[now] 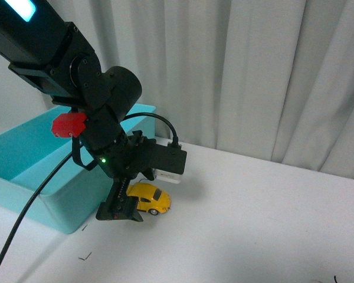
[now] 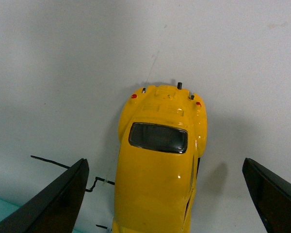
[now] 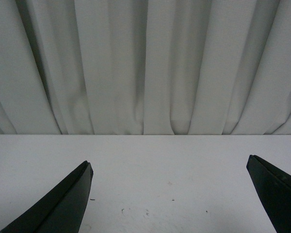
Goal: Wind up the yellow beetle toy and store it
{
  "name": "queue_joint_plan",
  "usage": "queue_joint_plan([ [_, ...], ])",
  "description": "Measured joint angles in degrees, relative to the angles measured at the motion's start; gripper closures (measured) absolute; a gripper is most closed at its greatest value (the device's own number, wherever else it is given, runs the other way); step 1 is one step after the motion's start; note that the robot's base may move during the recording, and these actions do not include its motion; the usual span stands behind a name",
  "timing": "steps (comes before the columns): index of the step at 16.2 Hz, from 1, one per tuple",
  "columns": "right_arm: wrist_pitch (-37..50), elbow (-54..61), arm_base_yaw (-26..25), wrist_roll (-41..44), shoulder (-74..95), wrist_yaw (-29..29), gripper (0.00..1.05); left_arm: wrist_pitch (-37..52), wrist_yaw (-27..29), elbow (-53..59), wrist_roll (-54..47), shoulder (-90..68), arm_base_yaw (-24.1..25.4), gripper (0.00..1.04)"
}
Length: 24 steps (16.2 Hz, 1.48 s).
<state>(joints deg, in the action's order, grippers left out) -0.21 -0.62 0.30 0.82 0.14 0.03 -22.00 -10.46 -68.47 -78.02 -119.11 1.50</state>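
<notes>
The robot's left gripper [image 2: 166, 196] is hanging over the yellow beetle toy [image 1: 148, 197], its jaws spread wide on either side of the body and touching nothing. The yellow beetle toy is sitting on its wheels on the white table [image 1: 259, 230], just beside the turquoise bin [image 1: 29, 183]. The right gripper [image 3: 169, 196] is hanging spread and empty, facing the curtain [image 3: 145, 63], with no toy in its view. The toy is looking light and rigid, but its glossy, rounded shell is likely to be slippery. The flatter flanks between the wheels are probably offering the surest hold, leaving the wheels free for winding.
</notes>
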Motion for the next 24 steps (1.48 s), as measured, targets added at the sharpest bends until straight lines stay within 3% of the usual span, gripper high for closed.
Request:
queue_joint_plan([
  [5,-0.02,0.00,0.02,0.00,0.00,-0.02,0.07,-0.66,-0.57,-0.48,1.97,0.00,-0.26,0.59],
  [6,0.00,0.00,0.02,0.00,0.00,0.00,0.07,-0.79,-0.61,-0.50,2.34,0.22,-0.28,0.64],
  [12,0.00,0.00,0.02,0.00,0.00,0.00,0.07,-4.59,-5.84,-0.74,5.75,4.63,-0.90,0.67],
  [15,0.00,0.00,0.00,0.00,0.00,0.00,0.07,-5.95,-18.40,-2.25,11.98,13.03,-0.70,0.67],
  [17,0.00,0.00,0.00,0.00,0.00,0.00,0.07,-3.58,-24.87,-4.26,17.84,19.98,2.32,0.67],
  [20,0.00,0.00,0.02,0.00,0.00,0.00,0.07,-4.35,-20.65,-10.71,25.35,21.27,9.60,0.67],
  [24,0.00,0.00,0.00,0.00,0.02,-0.02,0.07,-4.76,-8.24,-14.34,34.84,13.55,17.81,0.67],
])
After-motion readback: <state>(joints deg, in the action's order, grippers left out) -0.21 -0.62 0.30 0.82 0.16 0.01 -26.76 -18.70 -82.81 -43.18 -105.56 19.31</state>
